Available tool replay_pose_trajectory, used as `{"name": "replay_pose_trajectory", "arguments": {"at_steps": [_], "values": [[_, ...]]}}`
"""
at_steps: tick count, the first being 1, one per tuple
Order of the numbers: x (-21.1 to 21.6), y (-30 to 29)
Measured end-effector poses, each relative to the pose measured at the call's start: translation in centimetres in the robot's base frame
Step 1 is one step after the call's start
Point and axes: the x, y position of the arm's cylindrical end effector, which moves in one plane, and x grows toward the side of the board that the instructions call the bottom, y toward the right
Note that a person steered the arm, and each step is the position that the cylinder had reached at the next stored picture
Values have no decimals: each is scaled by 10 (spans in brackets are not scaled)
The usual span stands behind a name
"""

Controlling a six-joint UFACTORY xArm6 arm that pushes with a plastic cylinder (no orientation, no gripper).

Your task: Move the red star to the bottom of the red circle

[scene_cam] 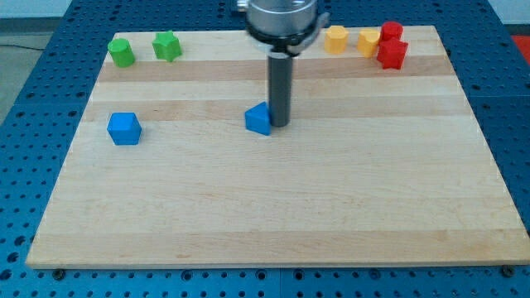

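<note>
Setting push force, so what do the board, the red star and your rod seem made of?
Board: pale wood, matte, by its plank seams and grain. Red star: probably moulded plastic, uniform colour with slight sheen. Rod: dark, smooth, metal or plastic; unclear.

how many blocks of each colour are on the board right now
green: 2, a green block and a green star
blue: 2, a blue cube and a blue block touching my tip
yellow: 2, a yellow block and a second yellow block
red: 2, the red circle and the red star
total: 8
</note>
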Motion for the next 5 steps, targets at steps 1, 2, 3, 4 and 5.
{"name": "replay_pose_trajectory", "arguments": {"at_steps": [1, 2, 3, 4, 5], "values": [[1, -35], [-3, -30], [-11, -1], [-35, 17], [-95, 12]]}}
